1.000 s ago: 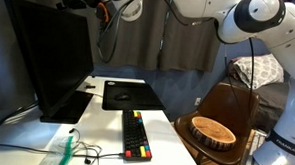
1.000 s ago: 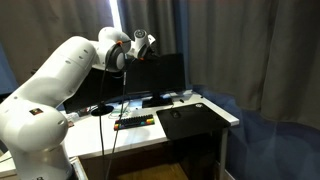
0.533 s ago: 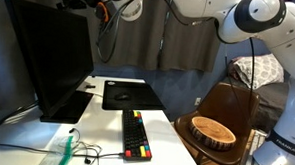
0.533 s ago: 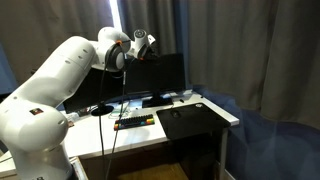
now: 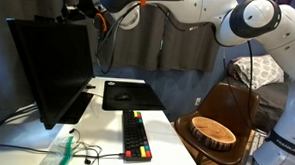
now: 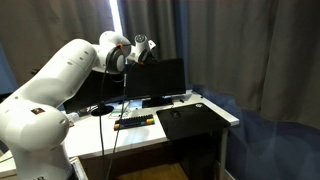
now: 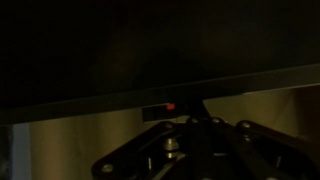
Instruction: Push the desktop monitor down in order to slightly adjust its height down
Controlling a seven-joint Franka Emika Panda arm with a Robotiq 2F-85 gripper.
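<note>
Gripper point(image 5: 79, 11) at top edge of dark monitor point(image 5: 48, 73), fingers shut, keyboard point(image 5: 135, 135) and black mouse pad point(image 5: 125, 94) on desk point(image 5: 104, 126) beside

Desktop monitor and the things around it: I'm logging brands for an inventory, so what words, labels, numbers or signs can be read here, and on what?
No text can be read in any view.
desktop monitor: no brand or label shows; the wrist view shows only a small red light at its edge.
keyboard: key legends too small to read.
robot base: dark lettering, too blurred to read.
</note>
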